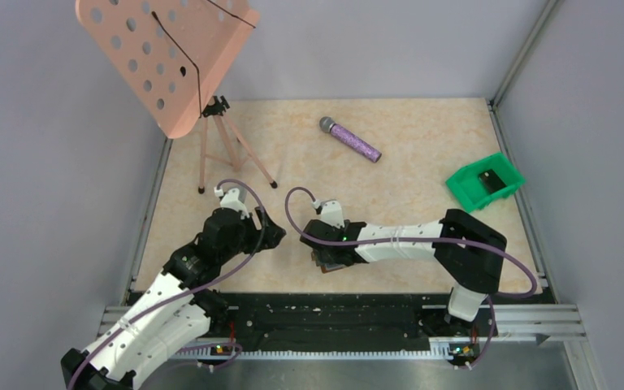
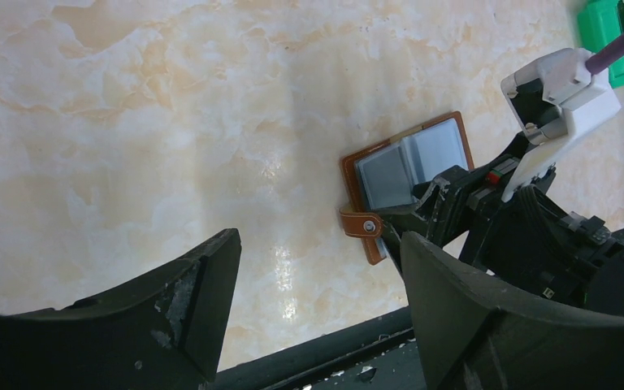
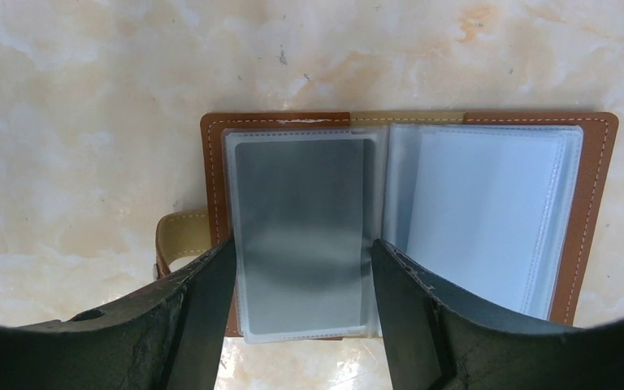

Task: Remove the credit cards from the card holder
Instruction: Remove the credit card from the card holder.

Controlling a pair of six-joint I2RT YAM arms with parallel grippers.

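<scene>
The brown leather card holder (image 3: pixel 597 203) lies open and flat on the marble table, with clear sleeves on both halves. A grey card (image 3: pixel 301 203) sits in the left sleeve, and the right sleeves look pale blue. Its clasp strap (image 3: pixel 172 237) sticks out on the left. My right gripper (image 3: pixel 302 253) is open just above the holder, its fingers straddling the lower part of the left sleeve. In the top view it (image 1: pixel 329 253) hides most of the holder. My left gripper (image 2: pixel 317 244) is open and empty, to the left of the holder (image 2: pixel 410 162).
A green plastic bin (image 1: pixel 485 182) with a dark object inside stands at the right. A purple microphone (image 1: pixel 349 139) lies at the back. A pink music stand (image 1: pixel 171 57) on a tripod is at the back left. A black rail (image 1: pixel 333 313) runs along the near edge.
</scene>
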